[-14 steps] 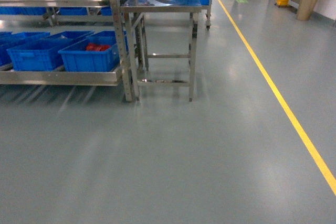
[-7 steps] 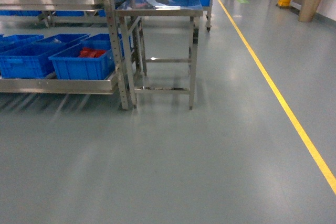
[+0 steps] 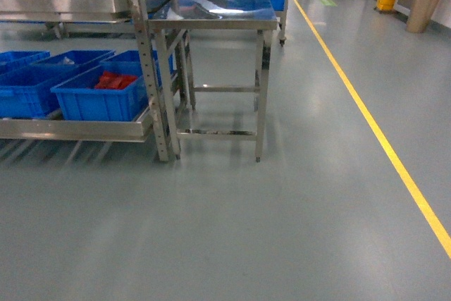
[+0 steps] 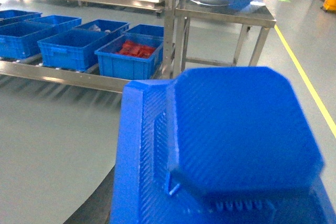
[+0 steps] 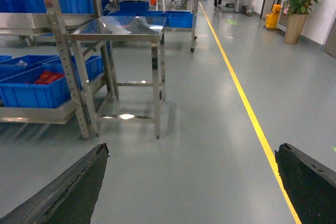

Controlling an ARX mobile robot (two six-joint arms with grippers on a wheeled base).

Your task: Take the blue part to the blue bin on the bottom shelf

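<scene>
A: Where is the blue part [image 4: 231, 145] seen?

B: Filling the left wrist view, apparently clamped in the left gripper; its fingers are hidden. The bottom shelf [image 4: 68, 74] lies ahead, leftward.

A: The right gripper [image 5: 191, 182]?

B: Spread wide, nothing held.

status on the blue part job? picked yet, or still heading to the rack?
Pick looks done: the blue part fills the left wrist view, apparently carried by the left end effector, itself hidden. In hand: travel, with the bottom shelf ahead left. Left to do: placing it on that shelf; a blue bin there holds red parts. Right end effector is open, empty.
</scene>
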